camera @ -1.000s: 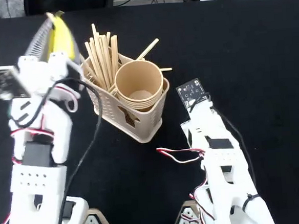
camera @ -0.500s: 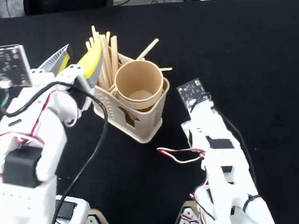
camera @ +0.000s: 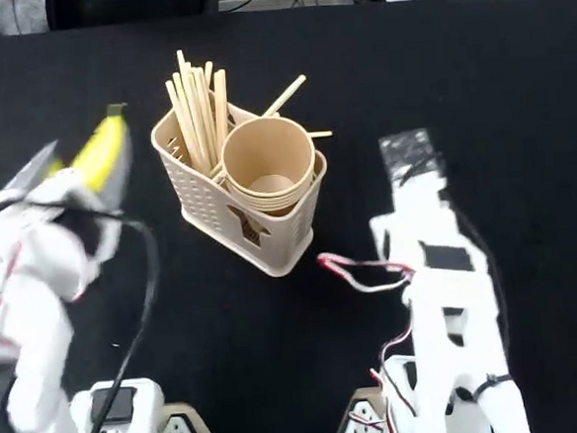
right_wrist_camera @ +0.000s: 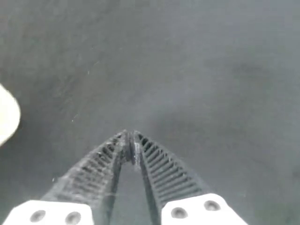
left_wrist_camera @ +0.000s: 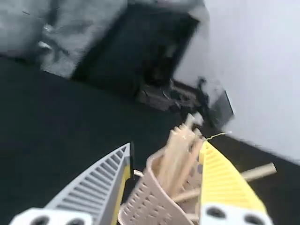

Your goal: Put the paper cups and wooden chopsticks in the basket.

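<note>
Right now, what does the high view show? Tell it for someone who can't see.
A tan basket on a black table holds stacked paper cups and a bunch of chopsticks. The left gripper, open, sits beside it; the right arm is on the other side.

The right gripper hangs above the black tabletop, its ribbed fingers pressed together at the tips. A blurred pale shape lies near it.

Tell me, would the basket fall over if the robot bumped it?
Probably it could tip: the basket is tall and narrow, and the chopsticks stick up high above its rim. It looks like thin, holey plastic, so likely light and easy to shove.
</note>
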Tool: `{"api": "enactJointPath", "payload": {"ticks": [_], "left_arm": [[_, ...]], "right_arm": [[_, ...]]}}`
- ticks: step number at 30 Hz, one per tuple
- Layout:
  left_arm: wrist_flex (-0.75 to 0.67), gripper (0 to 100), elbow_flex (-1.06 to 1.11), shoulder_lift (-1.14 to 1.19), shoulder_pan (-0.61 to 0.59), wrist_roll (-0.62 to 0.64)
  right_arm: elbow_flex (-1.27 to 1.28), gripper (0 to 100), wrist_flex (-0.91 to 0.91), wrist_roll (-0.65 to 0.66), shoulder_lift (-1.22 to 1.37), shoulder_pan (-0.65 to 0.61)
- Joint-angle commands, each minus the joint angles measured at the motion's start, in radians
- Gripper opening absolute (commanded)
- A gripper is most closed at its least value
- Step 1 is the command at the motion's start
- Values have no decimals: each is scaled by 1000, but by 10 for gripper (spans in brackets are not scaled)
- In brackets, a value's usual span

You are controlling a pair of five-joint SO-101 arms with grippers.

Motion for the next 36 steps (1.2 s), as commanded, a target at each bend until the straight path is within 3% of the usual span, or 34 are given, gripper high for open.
{"api": "enactJointPath", "payload": {"ticks": [1, 6, 14, 21, 31, 36], "left_arm": [[-43, 235, 47, 3, -59, 21], [-92, 235, 142, 190, 12, -49], [46, 235, -125, 574, 68, -72], [183, 235, -275, 729, 125, -80], [133, 226, -262, 934, 124, -72], [112, 51, -266, 957, 128, -72]], "right_arm": [[-139, 15, 81, -64, -18, 23], [-208, 14, 173, -78, -18, 26], [-206, 14, 175, -100, -18, 26], [-189, 14, 173, -100, -16, 26], [-166, 14, 163, -94, -18, 26], [-130, 14, 117, -92, -18, 26]]}}
